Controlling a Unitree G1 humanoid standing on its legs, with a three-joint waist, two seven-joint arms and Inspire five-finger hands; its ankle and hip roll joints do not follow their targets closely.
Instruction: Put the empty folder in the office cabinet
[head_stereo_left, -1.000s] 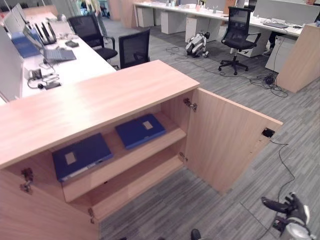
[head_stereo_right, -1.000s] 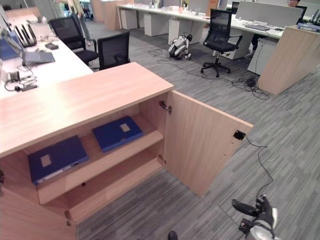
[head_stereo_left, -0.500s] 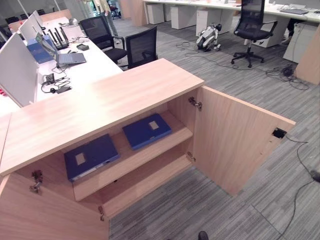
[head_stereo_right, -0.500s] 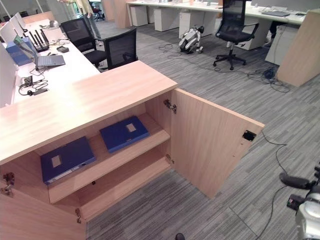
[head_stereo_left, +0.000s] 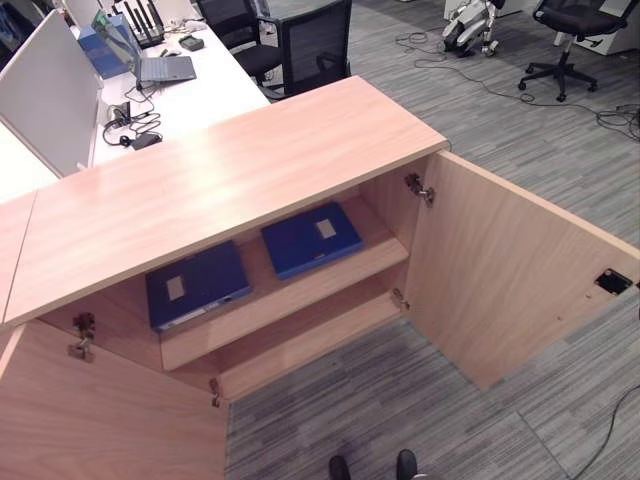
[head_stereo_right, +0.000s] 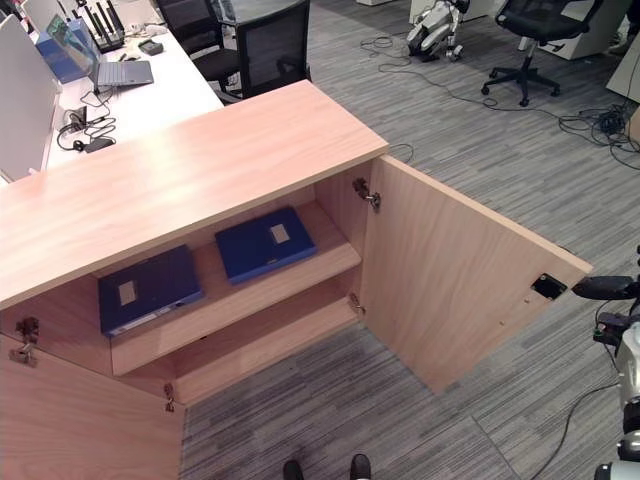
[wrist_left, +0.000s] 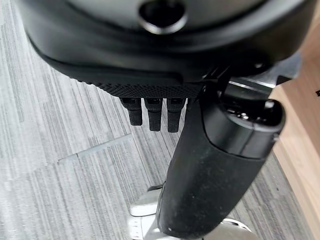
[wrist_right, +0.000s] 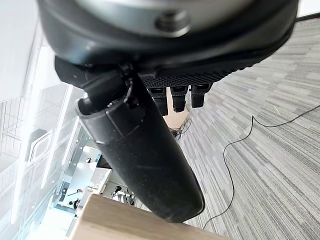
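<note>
The wooden office cabinet (head_stereo_left: 230, 170) stands with both doors open. Two dark blue folders lie flat on its upper shelf, one on the left (head_stereo_left: 198, 284) and one on the right (head_stereo_left: 311, 238), each with a pale label. The lower shelf (head_stereo_left: 310, 345) is bare. My right hand (head_stereo_right: 605, 290) hangs at the far right beside the open right door (head_stereo_left: 510, 270), apart from it; in the right wrist view its fingers (wrist_right: 175, 97) are straight and hold nothing. My left hand (wrist_left: 150, 50) hangs over the carpet with straight fingers (wrist_left: 154, 117), also holding nothing.
The open left door (head_stereo_left: 110, 420) juts out at the lower left. Behind the cabinet stands a white desk (head_stereo_left: 215, 95) with a laptop (head_stereo_left: 165, 68) and black office chairs (head_stereo_left: 315, 45). Cables (head_stereo_right: 590, 125) trail over the grey carpet at the right.
The camera has moved closer and tilted down, so the whole scene has shifted. My right hand has risen from the lower right up beside the right door. The folders have not moved.
</note>
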